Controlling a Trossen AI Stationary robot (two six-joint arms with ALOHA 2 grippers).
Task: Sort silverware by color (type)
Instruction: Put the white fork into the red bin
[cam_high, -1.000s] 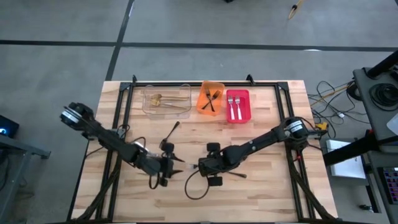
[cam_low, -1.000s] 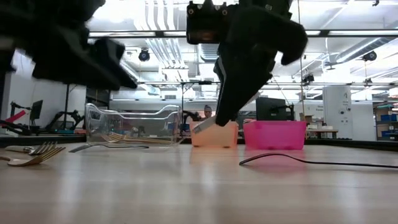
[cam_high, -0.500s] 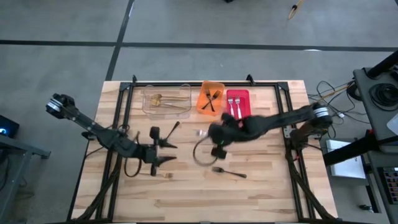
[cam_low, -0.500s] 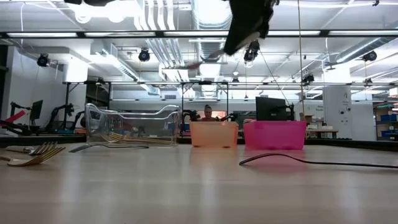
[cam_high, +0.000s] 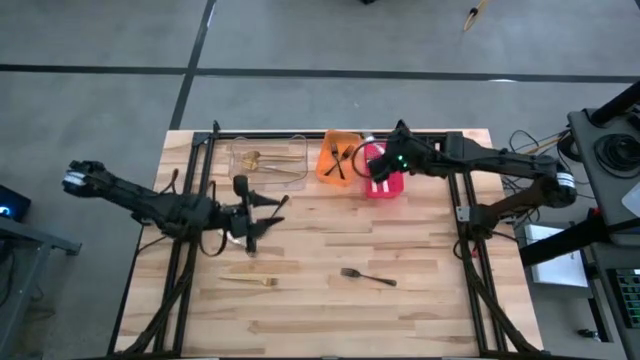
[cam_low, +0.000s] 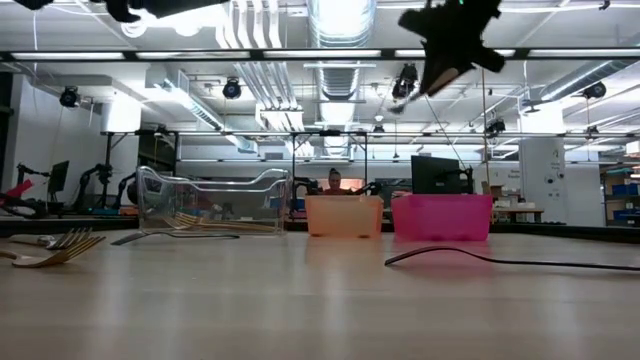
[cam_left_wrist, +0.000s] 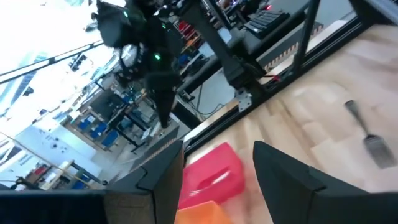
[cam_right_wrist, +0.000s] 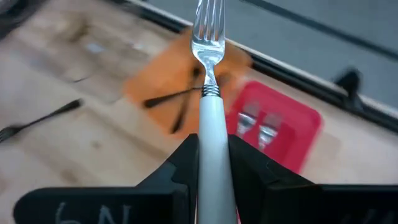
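Observation:
A silver fork (cam_right_wrist: 208, 37) with a pale handle is held in the air above the red bin (cam_high: 384, 178), and my right gripper (cam_right_wrist: 211, 146) is shut on it. The same gripper (cam_high: 379, 166) shows high in the low view (cam_low: 450, 40). Two silver forks (cam_right_wrist: 258, 124) lie in the red bin. My left gripper (cam_high: 249, 213) stands open over the table's left middle, with nothing between its fingers (cam_left_wrist: 163, 177). A black fork (cam_high: 368, 276) and a gold utensil (cam_high: 250, 281) lie flat on the table. The orange bin (cam_high: 338, 158) holds black pieces and the clear bin (cam_high: 268, 162) holds gold ones. My right gripper pinches the fork's pale handle (cam_right_wrist: 210, 124) between its two fingers, one on each side. The fork lies along the fingers, and its tines (cam_right_wrist: 208, 18) point out ahead. The fingers slant downward. The fork is lifted clear, over the red and orange bins.
The three bins stand in a row along the far edge, inside a black frame (cam_high: 330, 135). Another black utensil (cam_high: 279, 204) lies beside my left gripper. Gold forks (cam_low: 50, 245) show at the low view's left. Bare wood lies across the table's near half.
My right gripper has risen from the table's middle and swung toward the far edge, rolling as it went. It has carried the silver fork up clear of the table to above the red bin. My left gripper, still open, has risen and drawn toward the far edge, away from the gold utensil.

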